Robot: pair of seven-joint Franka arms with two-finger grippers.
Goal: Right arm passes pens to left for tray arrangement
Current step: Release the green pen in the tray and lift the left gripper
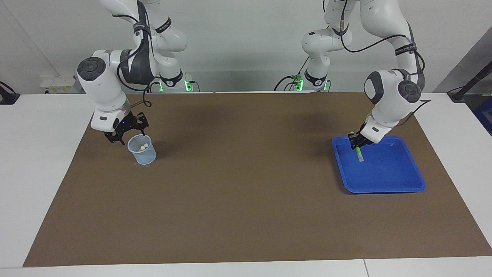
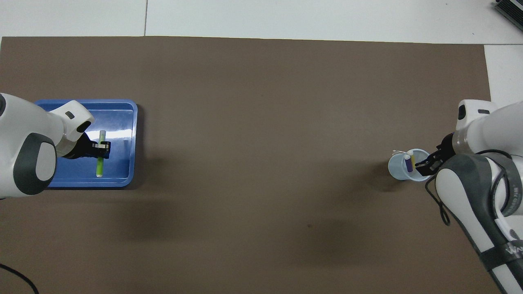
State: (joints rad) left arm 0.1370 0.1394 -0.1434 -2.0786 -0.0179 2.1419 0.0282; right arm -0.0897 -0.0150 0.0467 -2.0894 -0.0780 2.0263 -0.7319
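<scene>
- Brown table cover [image 1: 246,192]: matt and flat, paper-like, throwing no shine at all.
- Blue tray [image 2: 130,122]: smooth glossy plastic, a bright white glare streak across its floor.
- Green pen [image 2: 99,161]: slick plastic barrel with a pale whitish end.
- Small cup [image 1: 143,154]: pale-blue see-through, plastic by the look of it.
- Purple pen [image 2: 408,164] in the cup: smooth plastic, whitish tip.
- Arm shells on the left arm [image 1: 388,104] and right arm [image 1: 103,88]: smooth white plastic with a soft sheen, dark grey matt joint caps.
- Tabletop [image 1: 46,154] around the cover: plain white, smooth, low gloss.
</scene>
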